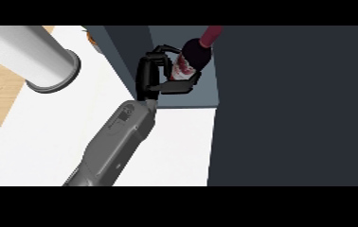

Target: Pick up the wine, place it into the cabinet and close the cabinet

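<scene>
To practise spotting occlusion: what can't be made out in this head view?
- Wine: the lower part is hidden by the left hand curled round it, and the neck's tip is cut off by the top edge.
- Cabinet: the top edge cuts off part of the inside, and it is unclear whether the wine is resting on anything.
- Right hand: out of view.
- White cylinder: cut off at the left edge, unidentifiable.

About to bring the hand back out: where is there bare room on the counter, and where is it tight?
Bare white counter lies on both sides of the forearm: left of it, below the white cylinder, and right of it up to the dark door. It is tight at the cabinet mouth, where the hand holds the wine against the door.
</scene>
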Controlling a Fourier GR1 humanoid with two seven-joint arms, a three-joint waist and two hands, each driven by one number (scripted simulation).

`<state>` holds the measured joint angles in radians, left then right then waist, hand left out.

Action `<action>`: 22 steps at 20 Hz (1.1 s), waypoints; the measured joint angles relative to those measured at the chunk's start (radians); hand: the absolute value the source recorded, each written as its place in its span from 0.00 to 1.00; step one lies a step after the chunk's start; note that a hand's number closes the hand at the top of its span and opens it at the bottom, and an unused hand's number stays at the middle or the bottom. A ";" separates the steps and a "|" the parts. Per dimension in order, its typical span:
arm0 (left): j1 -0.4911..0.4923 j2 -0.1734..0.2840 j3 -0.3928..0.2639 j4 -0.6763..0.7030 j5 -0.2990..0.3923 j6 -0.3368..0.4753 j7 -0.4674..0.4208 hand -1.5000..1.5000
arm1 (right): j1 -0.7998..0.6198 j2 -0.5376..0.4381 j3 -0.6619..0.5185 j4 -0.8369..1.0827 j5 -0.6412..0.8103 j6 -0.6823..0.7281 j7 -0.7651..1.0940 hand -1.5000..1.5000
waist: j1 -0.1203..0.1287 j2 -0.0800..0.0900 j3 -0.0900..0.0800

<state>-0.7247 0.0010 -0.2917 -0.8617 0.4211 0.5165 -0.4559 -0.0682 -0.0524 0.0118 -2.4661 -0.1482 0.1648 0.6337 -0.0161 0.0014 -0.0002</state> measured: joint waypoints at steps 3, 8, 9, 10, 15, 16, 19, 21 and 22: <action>-0.051 0.006 0.024 0.065 0.004 -0.009 0.008 1.00 | -0.022 -0.008 -0.019 0.002 -0.004 -0.004 0.018 0.00 | -0.001 0.000 0.000; -0.121 0.003 0.069 0.187 0.015 -0.035 -0.018 1.00 | -0.007 0.001 -0.007 0.002 -0.008 0.003 0.009 0.00 | -0.008 0.002 0.000; -0.140 0.002 0.077 0.211 0.018 -0.033 -0.027 1.00 | -0.001 0.004 -0.007 0.003 -0.008 0.004 0.003 0.00 | -0.009 0.002 0.000; -0.151 0.002 0.079 0.232 0.026 -0.033 -0.044 1.00 | 0.014 0.010 -0.001 0.004 -0.007 0.010 -0.012 0.00 | -0.011 0.003 0.000; -0.232 0.001 0.118 0.350 0.012 -0.018 -0.127 1.00 | 0.020 0.016 0.009 0.011 -0.003 0.020 -0.035 0.00 | -0.016 0.006 0.000; -0.244 0.001 0.124 0.370 0.012 -0.015 -0.142 1.00 | 0.025 0.016 0.003 0.012 -0.004 0.025 -0.044 0.00 | -0.017 0.006 0.000; -0.288 0.004 0.149 0.427 0.010 -0.003 -0.179 1.00 | 0.026 0.018 0.012 0.012 -0.004 0.026 -0.046 0.00 | -0.020 0.007 0.000; -0.304 0.007 0.172 0.465 0.010 -0.015 -0.206 1.00 | 0.028 0.025 0.035 0.010 -0.002 0.020 -0.038 0.00 | -0.021 0.007 0.000; -0.316 0.005 0.176 0.483 0.013 -0.012 -0.215 1.00 | 0.021 0.023 0.034 0.011 -0.001 0.020 -0.035 0.00 | -0.023 0.008 0.000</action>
<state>-1.0409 0.0063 -0.1159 -0.3783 0.4341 0.5048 -0.6711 -0.0473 -0.0298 0.0454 -2.4553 -0.1493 0.1851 0.5986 -0.0387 0.0094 -0.0004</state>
